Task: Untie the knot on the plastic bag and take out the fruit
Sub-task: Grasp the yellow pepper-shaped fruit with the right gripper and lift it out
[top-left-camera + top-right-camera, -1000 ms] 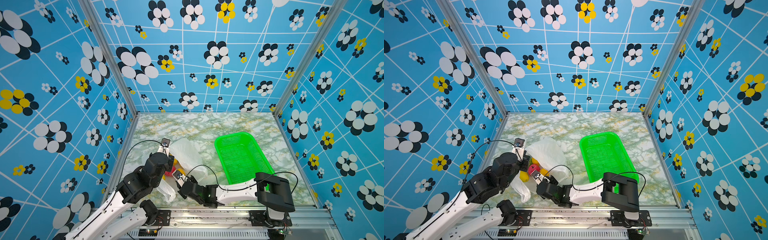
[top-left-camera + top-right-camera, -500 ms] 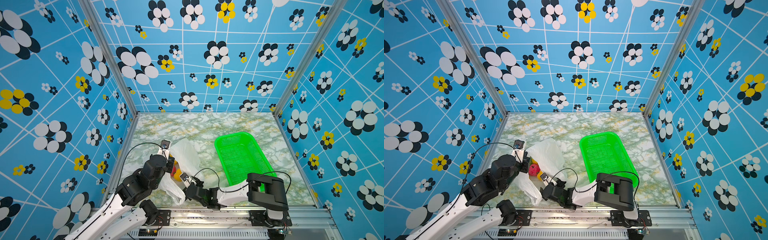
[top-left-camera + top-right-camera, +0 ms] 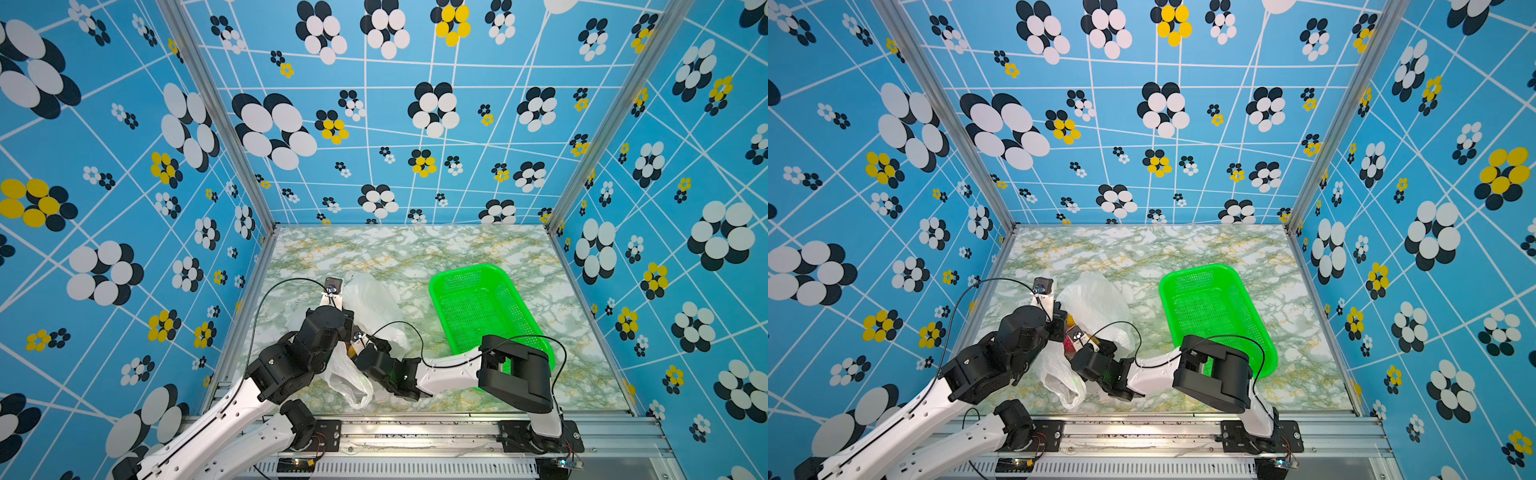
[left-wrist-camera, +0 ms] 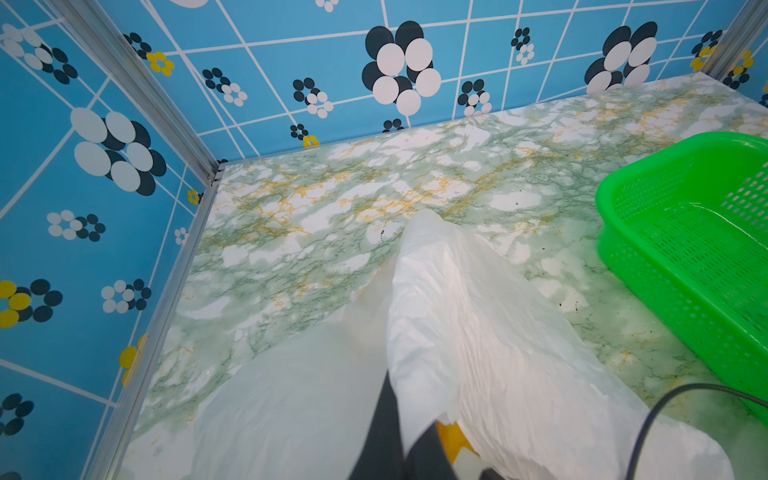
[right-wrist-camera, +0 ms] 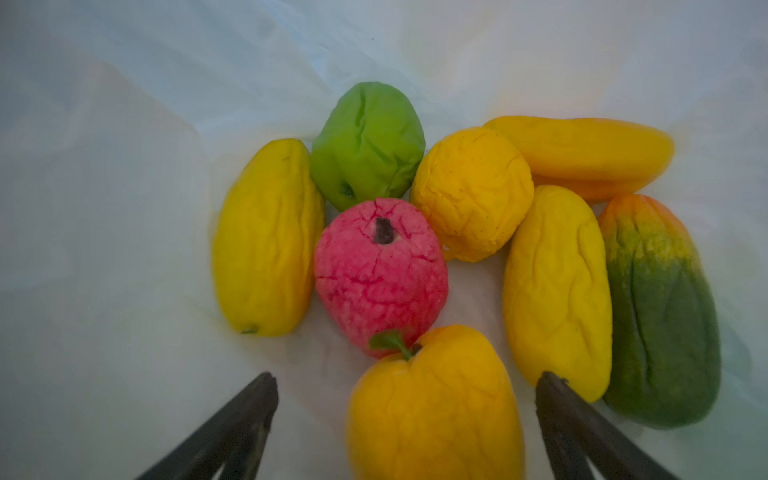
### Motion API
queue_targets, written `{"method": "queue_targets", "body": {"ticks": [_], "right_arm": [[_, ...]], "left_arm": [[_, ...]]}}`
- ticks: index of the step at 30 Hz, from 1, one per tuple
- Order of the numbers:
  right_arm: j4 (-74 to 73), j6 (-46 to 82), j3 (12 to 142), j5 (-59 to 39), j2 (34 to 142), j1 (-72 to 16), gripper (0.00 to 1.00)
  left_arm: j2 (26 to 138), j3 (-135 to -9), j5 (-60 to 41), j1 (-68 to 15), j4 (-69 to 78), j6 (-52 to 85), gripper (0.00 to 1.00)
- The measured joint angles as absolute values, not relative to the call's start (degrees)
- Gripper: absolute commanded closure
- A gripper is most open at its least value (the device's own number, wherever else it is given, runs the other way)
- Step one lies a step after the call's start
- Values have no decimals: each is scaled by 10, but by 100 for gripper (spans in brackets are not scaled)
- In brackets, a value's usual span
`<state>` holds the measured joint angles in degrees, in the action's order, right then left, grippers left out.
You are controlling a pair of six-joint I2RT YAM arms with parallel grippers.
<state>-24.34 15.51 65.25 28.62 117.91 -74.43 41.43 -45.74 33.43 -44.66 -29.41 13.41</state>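
We see the left claw (image 4: 405, 415) clamped on the bag (image 4: 490, 332), and the right claw (image 5: 406, 376) spread apart inside it, flanking an orange fruit (image 5: 432, 415).

Left tool (image 4: 405, 415) apparently clamped, right tool (image 5: 407, 378) spread wide.

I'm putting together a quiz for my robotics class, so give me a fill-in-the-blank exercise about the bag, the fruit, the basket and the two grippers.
1. The left gripper is ___ on the bag.
2. The right gripper stands ___ inside the bag, a yellow-orange fruit between its fingers.
3. The right wrist view shows ___ fruits in all.
4. The green basket holds ___ fruit.

Missing words: shut; open; eight; no.
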Motion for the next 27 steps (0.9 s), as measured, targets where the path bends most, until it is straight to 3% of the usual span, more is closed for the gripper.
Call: {"method": "queue_targets", "body": {"ticks": [5, 10, 14, 27], "right_arm": [[-202, 155, 682, 297, 1210, -728, 4], [-192, 142, 686, 289, 1216, -727, 30], [-196, 126, 680, 268, 1208, -727, 45], [-262, 100, 547, 195, 1018, -739, 58]], "left_arm": [[415, -454, 337, -448, -290, 146, 100], [415, -454, 356, -460, -287, 158, 100], [414, -454, 379, -473, -287, 173, 100], [395, -470, 461, -480, -324, 255, 100]]}}
